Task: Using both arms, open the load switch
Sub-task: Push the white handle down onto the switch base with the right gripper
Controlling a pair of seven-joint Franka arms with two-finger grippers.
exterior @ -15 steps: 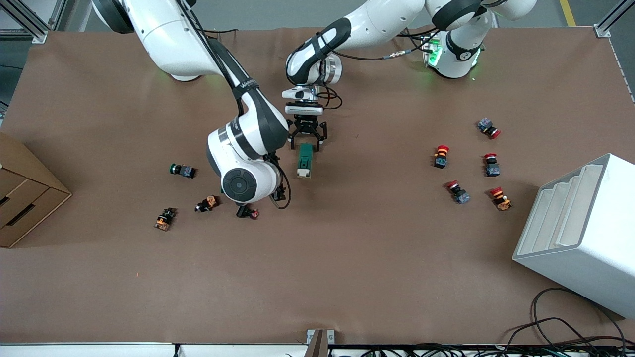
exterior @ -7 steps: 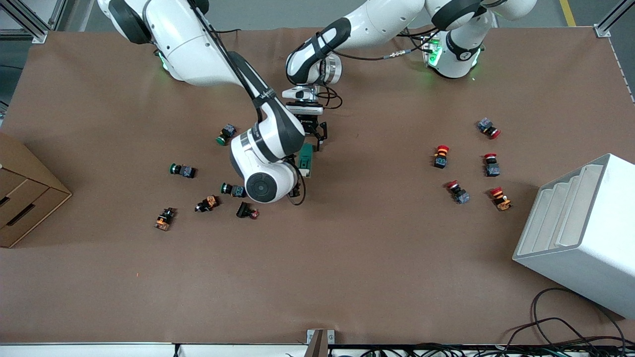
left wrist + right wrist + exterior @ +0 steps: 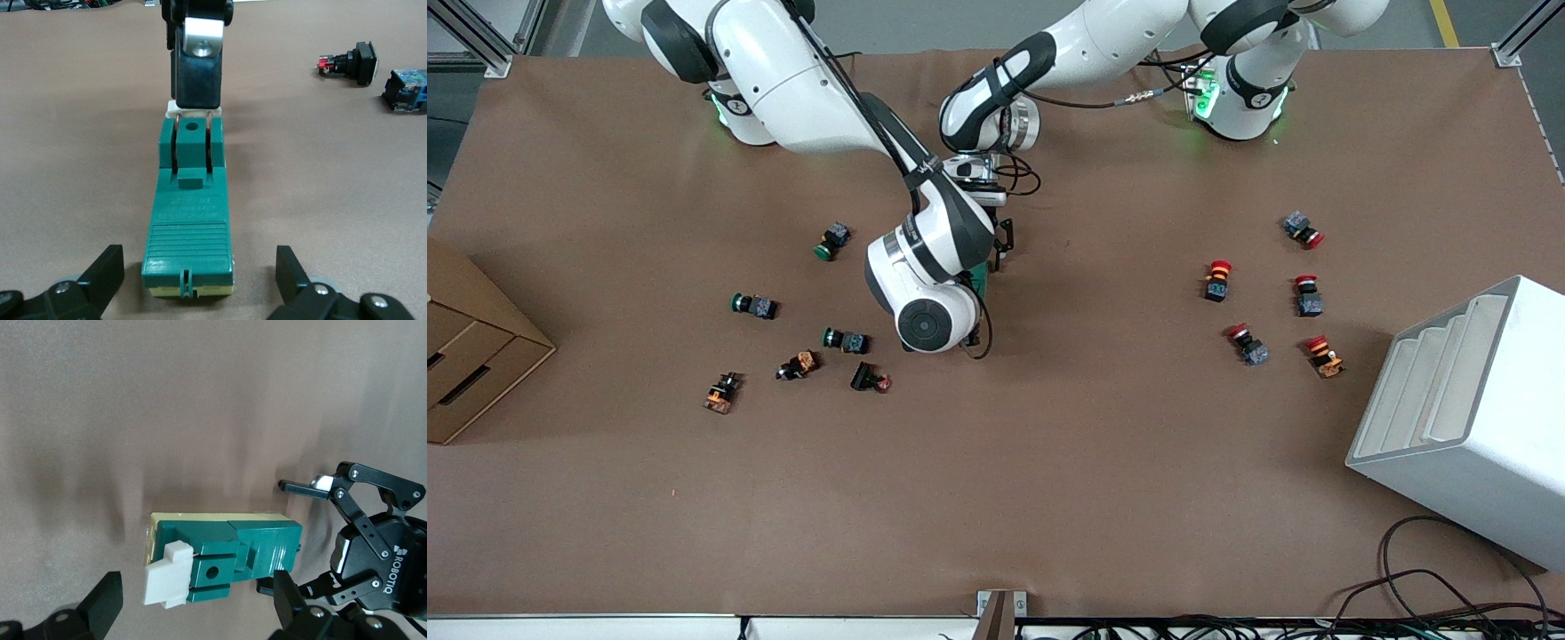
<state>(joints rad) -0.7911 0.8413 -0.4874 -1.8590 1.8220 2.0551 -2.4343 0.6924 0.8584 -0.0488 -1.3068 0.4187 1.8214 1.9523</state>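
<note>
- My right gripper (image 3: 193,613) hangs spread wide at a tilt above the load switch (image 3: 223,555), one dark finger (image 3: 103,603) toward each end of it, touching nothing.
- My left gripper (image 3: 197,283) is low at the switch's plain end, likewise spread wide, a fingertip (image 3: 107,267) either side of the green body without contact.
- The switch lies flat on the brown table (image 3: 1094,444) near its middle. In the front view I see only a sliver of green at (image 3: 980,271); the right arm's wrist (image 3: 925,293) covers the rest, and most of the left gripper too.
- Nearest clutter to the right gripper sits toward the right arm's end of the table: a green-capped button (image 3: 845,340), a dark red-tipped button (image 3: 870,380), an orange-and-black one (image 3: 799,364), and another green-capped button (image 3: 832,240).
- Well apart, toward the left arm's end, a cluster of red-capped buttons (image 3: 1216,279) lies near a white ribbed rack (image 3: 1449,418).
- A cardboard box (image 3: 471,356) is cut off at the table's edge on the right arm's end.
- In the left wrist view, the right gripper (image 3: 197,60) blocks the switch's white tab end; only a thin cream strip shows under it.
- The switch is a moulded green plastic block on a cream base, ribbed on top, with a slotted raised section, a round hole, and a blocky white tab (image 3: 167,581) at one end.
</note>
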